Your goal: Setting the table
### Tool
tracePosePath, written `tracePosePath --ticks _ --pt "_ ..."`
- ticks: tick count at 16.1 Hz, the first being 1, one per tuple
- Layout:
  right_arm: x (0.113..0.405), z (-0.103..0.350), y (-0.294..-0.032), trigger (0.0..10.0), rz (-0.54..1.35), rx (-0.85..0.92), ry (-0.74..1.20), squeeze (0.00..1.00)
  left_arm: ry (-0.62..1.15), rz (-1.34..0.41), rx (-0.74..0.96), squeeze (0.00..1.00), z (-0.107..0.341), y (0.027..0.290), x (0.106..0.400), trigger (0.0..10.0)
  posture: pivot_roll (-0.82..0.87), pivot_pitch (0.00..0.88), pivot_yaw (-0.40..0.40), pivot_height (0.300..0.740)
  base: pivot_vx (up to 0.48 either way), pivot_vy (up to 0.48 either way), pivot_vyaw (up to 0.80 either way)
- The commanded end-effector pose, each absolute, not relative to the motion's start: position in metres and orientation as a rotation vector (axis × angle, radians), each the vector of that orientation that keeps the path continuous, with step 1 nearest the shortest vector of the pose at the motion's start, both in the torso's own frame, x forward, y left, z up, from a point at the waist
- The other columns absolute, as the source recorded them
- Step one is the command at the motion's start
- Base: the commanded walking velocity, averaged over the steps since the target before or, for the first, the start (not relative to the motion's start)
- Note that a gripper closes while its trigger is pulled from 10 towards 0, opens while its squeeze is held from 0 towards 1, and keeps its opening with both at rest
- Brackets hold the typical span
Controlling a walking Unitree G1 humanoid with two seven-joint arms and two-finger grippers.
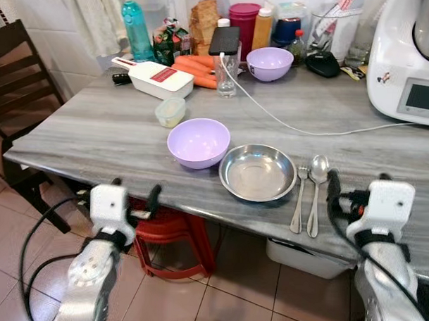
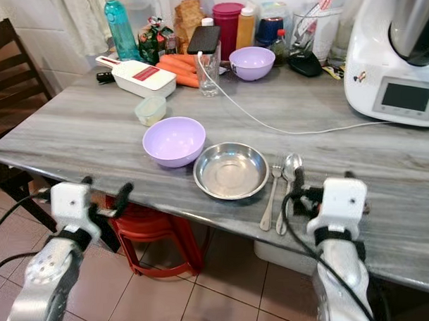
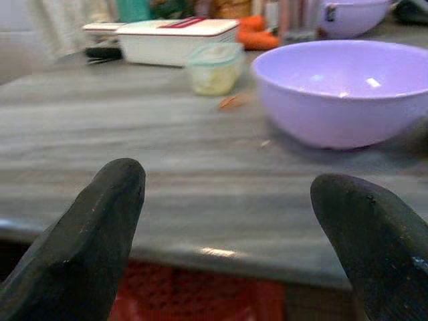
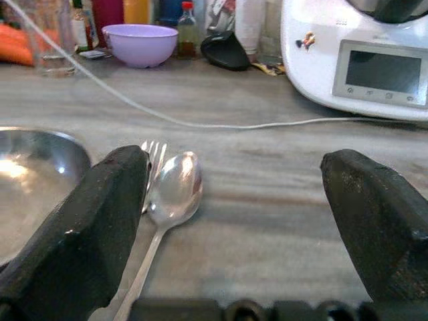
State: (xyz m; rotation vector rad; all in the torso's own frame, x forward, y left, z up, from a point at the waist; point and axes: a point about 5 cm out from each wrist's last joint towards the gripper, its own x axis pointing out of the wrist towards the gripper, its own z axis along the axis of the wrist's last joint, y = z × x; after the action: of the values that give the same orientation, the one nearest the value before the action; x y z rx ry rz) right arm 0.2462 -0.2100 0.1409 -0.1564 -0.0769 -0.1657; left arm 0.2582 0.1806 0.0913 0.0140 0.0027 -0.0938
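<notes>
Your left tool hangs at the near edge of the desk, fingers spread wide and holding nothing; its wrist view looks across the grey top toward the lilac bowl. That bowl sits upright near the front edge, with a small lidded tub just behind it to the left. Just beside the bowl on the right, almost touching, you have the steel bowl, also upright. Next come the fork and the spoon, lying side by side and close together. Their long axes run front to back, with the tines and the spoon's bowl pointing away from you and the handles toward the near edge. Your right tool sits over the desk edge just right of the spoon, fingers wide apart and empty; its left finger is close beside the spoon's handle. It does not touch the spoon. A white cable trails across the desk behind the cutlery.
</notes>
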Motion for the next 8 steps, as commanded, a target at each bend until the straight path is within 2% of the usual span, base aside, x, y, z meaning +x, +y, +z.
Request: tracePosePath --ticks 1,2,3,4,8 --pt "0.240 0.144 -0.203 10.0 -0.133 -0.164 -0.103 1.00 -0.006 -0.051 0.046 0.00 0.093 0.191 0.255 10.0 -0.11 0.033 0.095 0.740 0.000 0.000 0.00" --pt "0.237 0.142 -0.203 10.0 -0.130 -0.166 -0.096 0.57 -0.002 -0.040 0.054 0.00 0.092 0.192 0.255 10.0 -0.11 0.033 0.095 0.740 0.000 0.000 0.00" --pt "0.235 0.141 -0.202 10.0 -0.129 -0.166 -0.092 0.00 -0.001 -0.029 0.058 0.00 0.092 0.192 0.255 10.0 -0.11 0.033 0.095 0.740 0.000 0.000 0.00" --pt "0.235 0.139 -0.201 10.0 -0.125 -0.161 -0.083 0.00 -0.003 -0.037 0.060 0.00 0.093 0.190 0.257 10.0 -0.10 0.029 0.096 0.740 0.000 0.000 0.00" --pt "0.237 0.143 -0.196 10.0 -0.136 -0.130 -0.098 0.00 -0.009 -0.046 0.065 0.00 0.098 0.186 0.269 10.0 -0.13 0.044 0.107 0.740 0.000 0.000 -0.80"
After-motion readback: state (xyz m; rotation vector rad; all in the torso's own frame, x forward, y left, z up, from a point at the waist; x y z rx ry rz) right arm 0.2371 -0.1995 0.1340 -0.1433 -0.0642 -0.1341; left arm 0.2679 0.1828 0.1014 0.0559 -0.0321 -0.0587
